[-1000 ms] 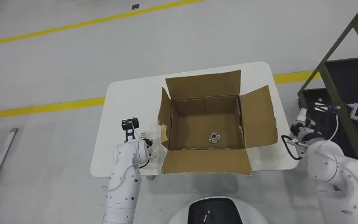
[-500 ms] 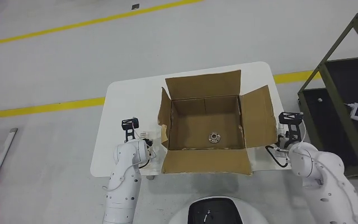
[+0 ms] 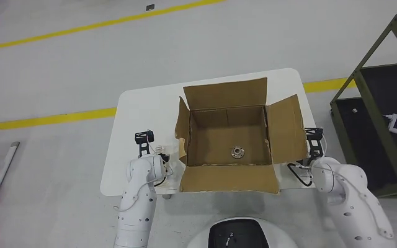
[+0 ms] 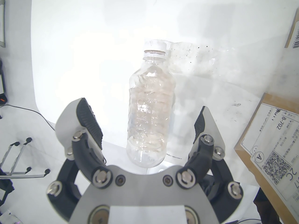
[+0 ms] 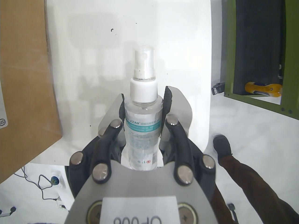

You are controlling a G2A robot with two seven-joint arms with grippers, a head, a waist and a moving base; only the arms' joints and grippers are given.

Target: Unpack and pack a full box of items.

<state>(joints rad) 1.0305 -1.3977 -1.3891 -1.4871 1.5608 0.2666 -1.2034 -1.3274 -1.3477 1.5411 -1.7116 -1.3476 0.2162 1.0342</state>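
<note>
Right gripper [image 5: 143, 104] nearer box [image 3: 226, 94], sprayer [image 5: 143, 129] nozzle-forward along jaws

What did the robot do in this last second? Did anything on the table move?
The right claw, shut on a spray bottle, swung in from its right toward the box and now sits by the right flap. The left claw, open at the water bottle, the box and the round part inside stayed put.

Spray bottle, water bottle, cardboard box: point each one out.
spray bottle [image 5: 143, 129], right wrist view, labelled body.
water bottle [image 4: 150, 108], left wrist view, clear body.
cardboard box [image 3: 226, 95], top view, far flap.
</note>
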